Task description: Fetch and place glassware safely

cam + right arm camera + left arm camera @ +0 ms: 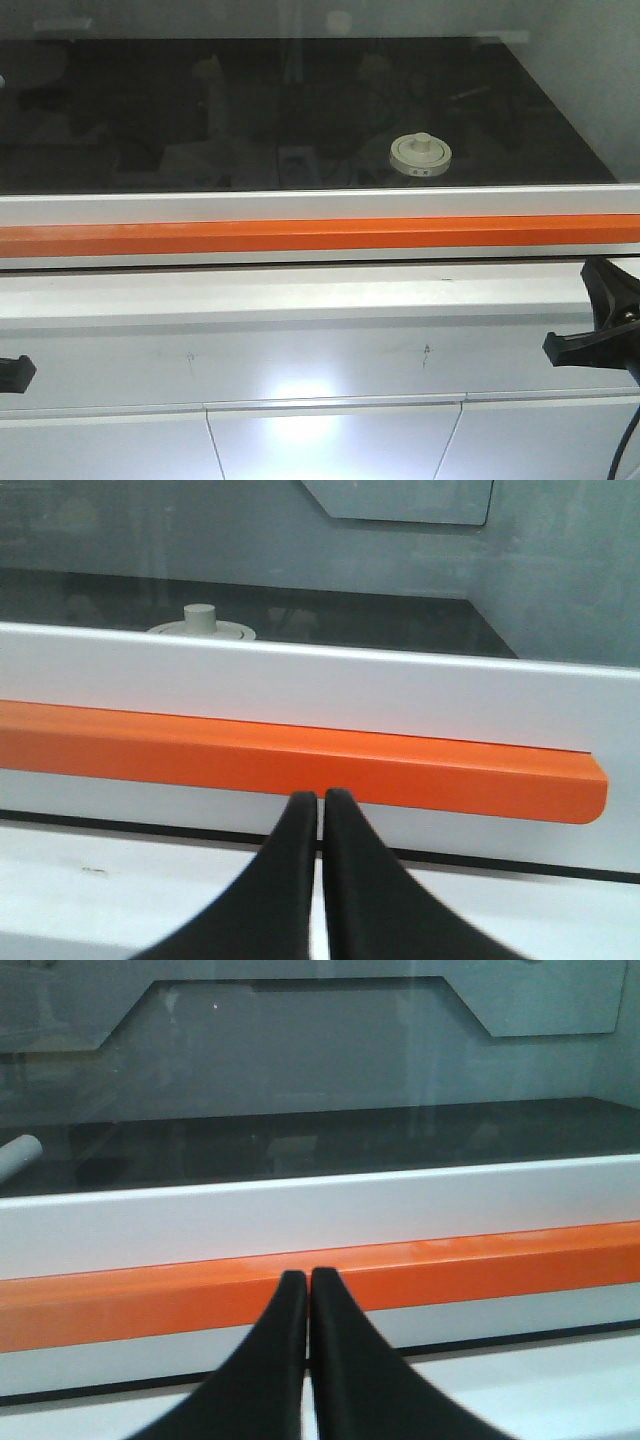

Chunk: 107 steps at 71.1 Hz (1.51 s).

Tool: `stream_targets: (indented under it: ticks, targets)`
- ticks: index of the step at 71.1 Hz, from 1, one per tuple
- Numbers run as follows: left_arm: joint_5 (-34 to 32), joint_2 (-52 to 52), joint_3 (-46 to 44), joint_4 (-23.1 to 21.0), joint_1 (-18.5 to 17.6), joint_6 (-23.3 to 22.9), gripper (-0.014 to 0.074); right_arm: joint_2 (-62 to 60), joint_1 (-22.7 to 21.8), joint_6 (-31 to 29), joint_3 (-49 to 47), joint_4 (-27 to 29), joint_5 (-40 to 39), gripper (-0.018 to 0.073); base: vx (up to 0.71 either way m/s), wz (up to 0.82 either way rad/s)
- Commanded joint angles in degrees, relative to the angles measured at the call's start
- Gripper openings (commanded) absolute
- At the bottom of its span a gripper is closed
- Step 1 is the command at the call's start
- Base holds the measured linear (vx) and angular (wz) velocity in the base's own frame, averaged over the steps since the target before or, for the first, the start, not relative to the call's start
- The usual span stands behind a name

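The glassware (420,154) is a small squat jar with a cream-white knobbed lid. It stands on the black worktop (200,110) right of centre, beyond a white frame with an orange bar (320,236). In the right wrist view only its lid and knob (202,622) rise above that frame. My left gripper (307,1278) is shut and empty, pointing at the orange bar (450,1265). My right gripper (322,796) is also shut and empty, facing the bar's right end (560,780). Both sit low in front of the white ledge, the left gripper (15,372) and the right gripper (575,345) well short of the jar.
The white frame (320,203) and orange bar run the full width between my grippers and the worktop. Reflections suggest a glass pane above the frame. A grey cylinder (18,1156) lies at the worktop's far left. White cabinet fronts (320,440) sit below the ledge.
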Motion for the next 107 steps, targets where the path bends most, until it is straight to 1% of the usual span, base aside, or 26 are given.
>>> stream_targets:
  ticks: [1, 10, 27, 33, 40, 79, 107]
  targets:
    - [-5.5, 0.0, -1.4, -0.6, -0.3, 0.0, -0.0007, 3.5, 0.0, -1.9, -1.7, -0.3, -9.0, -0.0001, 0.0, 0.0]
    - [-5.4, 0.0, -1.4, -0.6, -0.3, 0.0, -0.0007, 8.3, 0.0, -1.8, -1.9, -0.3, -13.6, -0.0001, 0.0, 0.0]
    - [-5.5, 0.0, -1.4, -0.6, -0.3, 0.0, -0.0007, 15.7, 0.0, -2.3, -1.9, -0.3, -19.7, -0.0001, 0.0, 0.0]
    - [-5.5, 0.0, -1.4, -0.6, -0.3, 0.0, -0.0007, 18.0, 0.0, -3.7, -2.1, -0.3, -21.2, -0.0001, 0.0, 0.0]
    - [-5.5, 0.0, -1.4, -0.6, -0.3, 0.0, -0.0007, 19.9, 0.0, -4.7, -3.5, -0.6, -21.2, -0.0001, 0.0, 0.0]
    - [-5.4, 0.0, -1.4, -0.6, -0.3, 0.0, -0.0007, 27.9, 0.0, -4.7, -10.0, -1.3, -19.8, -0.0001, 0.0, 0.0]
    - [-5.4, 0.0, -1.4, -0.6, -0.3, 0.0, -0.0007, 31.1, 0.0, -4.7, -14.4, -1.2, -19.5, -0.0001, 0.0, 0.0]
